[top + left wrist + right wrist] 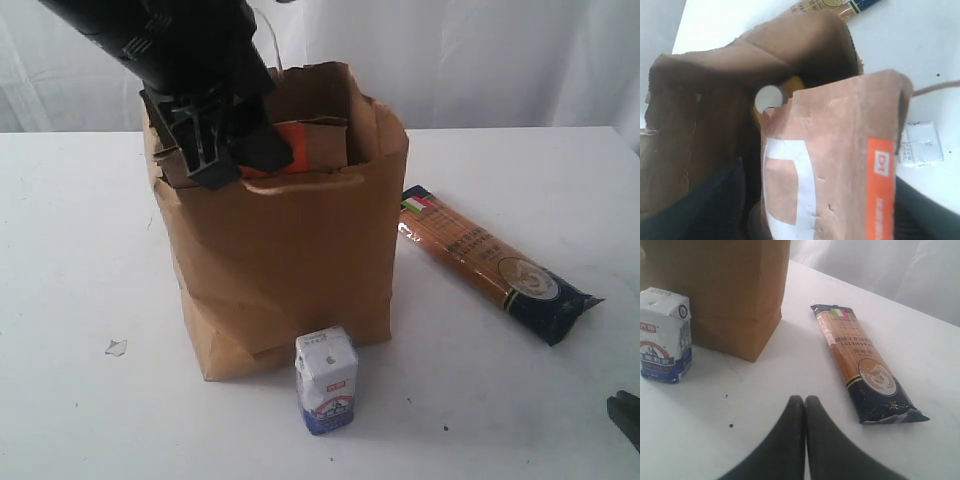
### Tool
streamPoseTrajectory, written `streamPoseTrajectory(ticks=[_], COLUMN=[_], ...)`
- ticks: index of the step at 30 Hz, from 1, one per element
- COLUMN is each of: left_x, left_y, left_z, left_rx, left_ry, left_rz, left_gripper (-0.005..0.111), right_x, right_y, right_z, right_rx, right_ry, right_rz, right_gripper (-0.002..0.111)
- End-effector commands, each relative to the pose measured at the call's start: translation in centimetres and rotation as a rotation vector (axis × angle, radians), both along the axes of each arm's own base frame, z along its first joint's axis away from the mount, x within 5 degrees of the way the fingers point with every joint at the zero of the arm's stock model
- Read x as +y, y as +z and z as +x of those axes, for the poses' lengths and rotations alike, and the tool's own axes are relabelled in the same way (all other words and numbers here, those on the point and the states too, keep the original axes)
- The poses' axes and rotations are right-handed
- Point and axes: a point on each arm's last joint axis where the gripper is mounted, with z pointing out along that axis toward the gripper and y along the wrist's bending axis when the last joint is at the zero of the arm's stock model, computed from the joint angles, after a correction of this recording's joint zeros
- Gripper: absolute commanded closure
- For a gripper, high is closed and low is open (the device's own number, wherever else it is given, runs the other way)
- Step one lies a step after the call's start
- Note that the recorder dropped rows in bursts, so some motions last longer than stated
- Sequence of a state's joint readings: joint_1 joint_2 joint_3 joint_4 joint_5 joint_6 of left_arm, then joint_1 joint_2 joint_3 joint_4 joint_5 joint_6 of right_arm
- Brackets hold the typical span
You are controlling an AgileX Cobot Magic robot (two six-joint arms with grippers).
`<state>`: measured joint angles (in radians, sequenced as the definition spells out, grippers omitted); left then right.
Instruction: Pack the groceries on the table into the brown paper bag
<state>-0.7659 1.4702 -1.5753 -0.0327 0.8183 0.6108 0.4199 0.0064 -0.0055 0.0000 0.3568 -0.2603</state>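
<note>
The kraft pouch point(835, 165) sits in brown paper bag point(780, 50) near yellow jar point(769, 98)

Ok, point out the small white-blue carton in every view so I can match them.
Exterior view: the small white-blue carton stands in front of the brown paper bag.
Left wrist view: its white top shows outside the bag's rim.
Right wrist view: it stands by the bag's base.
Shared landmark: the brown paper bag, beside it in each.

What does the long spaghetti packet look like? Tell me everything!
The spaghetti packet is long and flat, orange in the middle with dark blue ends, a green-white-red flag at one end and a round picture near the other. It lies on the white table, beside the brown paper bag but not touching it.
</note>
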Motion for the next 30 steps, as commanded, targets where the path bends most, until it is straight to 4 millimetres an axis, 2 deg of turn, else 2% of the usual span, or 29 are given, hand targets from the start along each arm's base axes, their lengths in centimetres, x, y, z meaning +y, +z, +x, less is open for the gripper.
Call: streamPoseTrajectory(ticks=[1, 6, 14, 30], left_x=[0.1, 0.2, 1.0, 4.6], left_y=[0.2, 0.2, 1.8, 6.1], left_z=[-0.5, -0.6, -1.4, -5.2], left_rx=[0.040, 0.048, -0.003, -0.087], left_ry=[0.001, 0.009, 0.014, 0.032], left_rz=[0.000, -0.002, -0.057, -0.176], left_gripper=[0.039, 0.039, 0.039, 0.043], right_x=[0.0, 0.0, 0.0, 0.0], right_y=[0.0, 0.0, 0.0, 0.0], right_z=[0.0, 0.0, 0.0, 0.0], right_rx=[-0.013, -0.013, -0.013, -0.013], right_ry=[-0.008, -0.008, -0.008, -0.008], right_rz=[0.012, 0.012, 0.012, 0.012], right_gripper=[0.108, 0.108, 0.108, 0.108])
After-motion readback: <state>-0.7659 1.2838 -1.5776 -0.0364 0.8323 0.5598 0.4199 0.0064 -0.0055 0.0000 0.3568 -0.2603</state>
